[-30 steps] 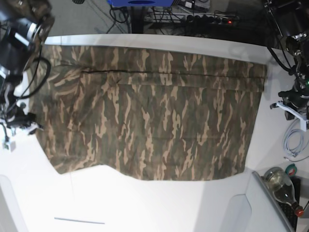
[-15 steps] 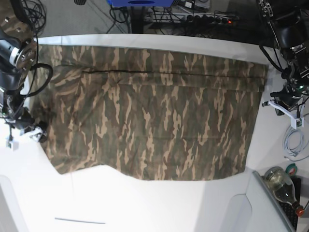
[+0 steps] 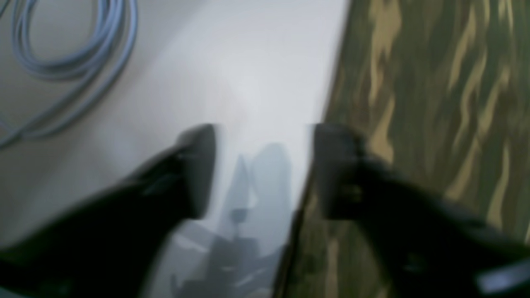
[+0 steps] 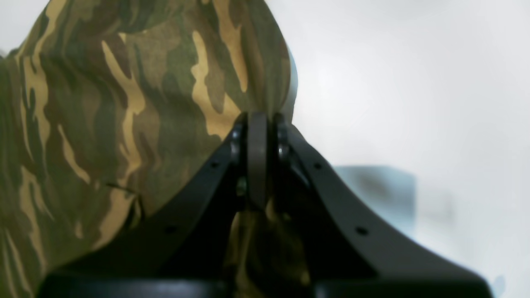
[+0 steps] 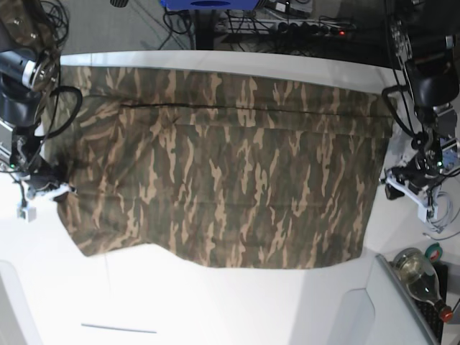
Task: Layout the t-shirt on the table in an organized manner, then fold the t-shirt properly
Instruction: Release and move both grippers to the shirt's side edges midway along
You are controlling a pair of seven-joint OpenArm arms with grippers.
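Note:
The camouflage t-shirt (image 5: 230, 180) lies spread wide across the white table (image 5: 215, 302). At its left edge in the base view, my right gripper (image 5: 56, 188) is down on the cloth. The right wrist view shows that gripper (image 4: 256, 124) shut on a raised bunch of the t-shirt (image 4: 124, 103). My left gripper (image 5: 394, 188) sits at the shirt's right edge. The blurred left wrist view shows it (image 3: 265, 169) open, one finger (image 3: 198, 165) over bare table (image 3: 248, 62), the other over the edge of the t-shirt (image 3: 434, 103).
A coiled pale cable (image 5: 438, 215) lies on the table beside the left arm and shows as the coil of cable (image 3: 83, 54) in the left wrist view. A glass bottle (image 5: 420, 277) and a green tape roll (image 5: 433, 251) sit at the front right. Cables and a power strip (image 5: 316, 29) lie behind the table.
My right gripper came down onto the shirt's left edge and shut on the fabric. My left gripper moved forward and inward to the shirt's right edge and opened.

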